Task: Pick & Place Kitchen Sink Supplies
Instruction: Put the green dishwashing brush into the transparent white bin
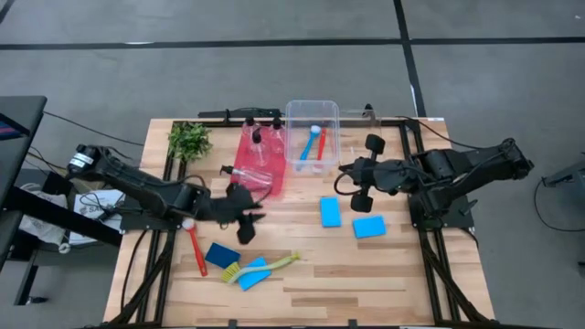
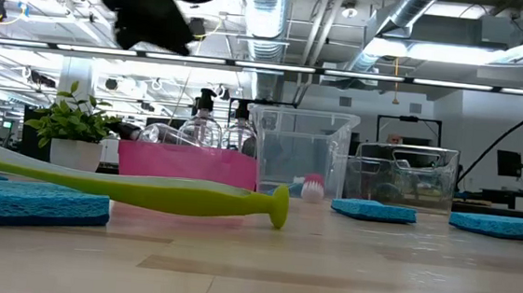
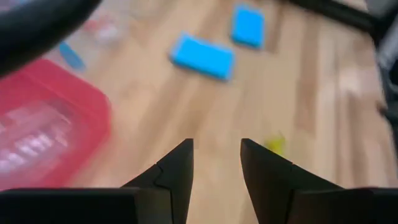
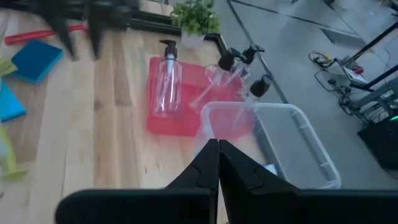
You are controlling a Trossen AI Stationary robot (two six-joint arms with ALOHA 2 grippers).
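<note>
Clear bottles with black caps lie and lean in the red tray. A blue and a red brush stand slanted in the clear bin. Two blue sponges lie right of centre, and two more near the front. Beside these lie a red brush and a yellow-green brush. My left gripper hovers open, holding nothing, in front of the tray. My right gripper is shut on nothing, raised right of the bin.
A leafy plant stands at the far left corner. A second clear bin sits at the far edge, right of the first. Bare wood lies between the two groups of sponges and along the near right of the table.
</note>
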